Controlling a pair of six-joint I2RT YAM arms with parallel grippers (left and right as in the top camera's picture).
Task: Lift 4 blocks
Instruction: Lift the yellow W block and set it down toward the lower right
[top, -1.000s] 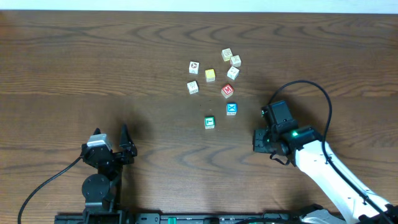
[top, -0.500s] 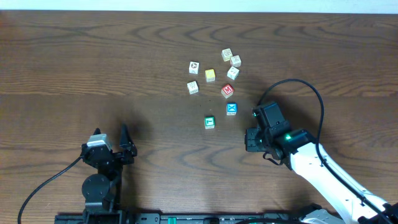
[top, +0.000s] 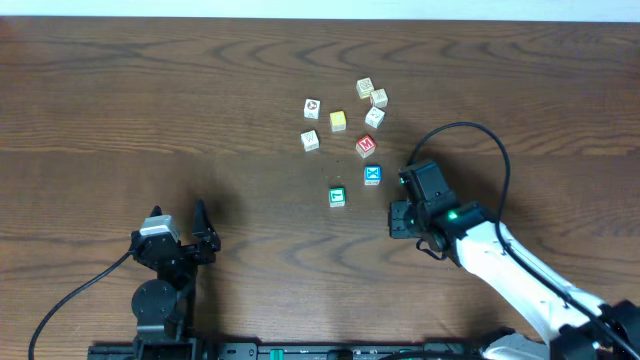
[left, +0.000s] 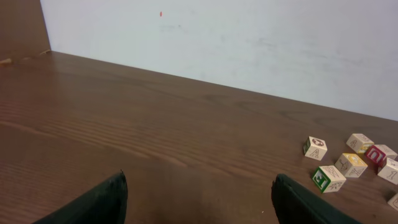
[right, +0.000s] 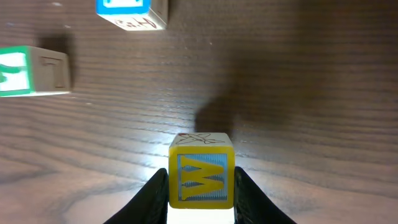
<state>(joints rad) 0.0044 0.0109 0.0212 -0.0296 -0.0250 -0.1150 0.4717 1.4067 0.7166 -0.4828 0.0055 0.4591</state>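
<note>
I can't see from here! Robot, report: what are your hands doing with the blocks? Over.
Right gripper shut on yellow wooden cube with blue W. Left gripper open, empty. Green-faced cube, blue-faced cube on wooden table ahead. Nothing in the way.

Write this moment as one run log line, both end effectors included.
left end effector: open, empty | right end effector: shut on yellow W block | blue X block, green block: on table

Dark wood-grain bench (top: 120, 90). Pale yellow cube (top: 338, 121) flat on it. Left of pale yellow cube, apart: two white-faced cubes, far one (top: 312, 107), near one (top: 310, 140). Right of it: three cream cubes, closest (top: 374, 117), next (top: 379, 98), farthest (top: 365, 88), bunched together. White wall (left: 249, 43) behind.
</note>
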